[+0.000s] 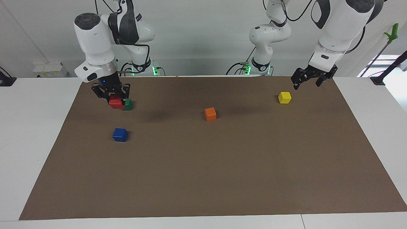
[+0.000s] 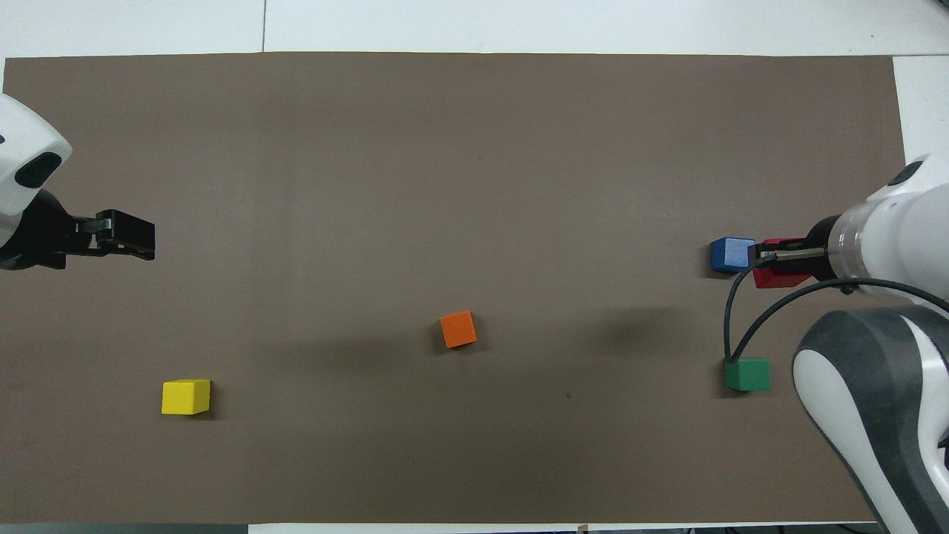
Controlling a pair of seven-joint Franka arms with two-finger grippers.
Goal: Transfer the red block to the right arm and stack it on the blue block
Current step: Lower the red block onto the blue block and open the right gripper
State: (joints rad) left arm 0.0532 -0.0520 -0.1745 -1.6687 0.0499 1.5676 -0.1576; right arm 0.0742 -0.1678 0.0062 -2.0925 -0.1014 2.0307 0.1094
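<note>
The right tool (image 1: 112,95) hangs in the air with the red block (image 1: 116,102) pinched between its two black fingers, so the handover looks done and only the stacking is left. In the facing view the block sits up off the brown mat (image 1: 203,178), in front of the green block (image 1: 128,104), which rests on the mat nearer to the robots than the target.

What the next move turns on is where the blue block (image 1: 120,135) lies from the held cube. It stands on the mat at the right arm's end of the bench, farther from the robots than the green one. From overhead the red block (image 2: 775,273) appears just beside the blue block (image 2: 732,254), not over it, and since the tool is raised, the true offset is better read from the facing view: the blue block lies about as far out from the robots as the spot under the tool. I'd judge the tool has to come down, with hardly any carry away from the robots.

Both are cubes, so neither has a long axis to line up. The blue one sits slightly turned against the mat's edges, so a small wrist twist may be wanted for flush faces.

The left tool (image 1: 306,82) waits over the mat's edge near the yellow block (image 1: 284,97), fingers apart and empty. The right arm is plainly the nearer one.
</note>
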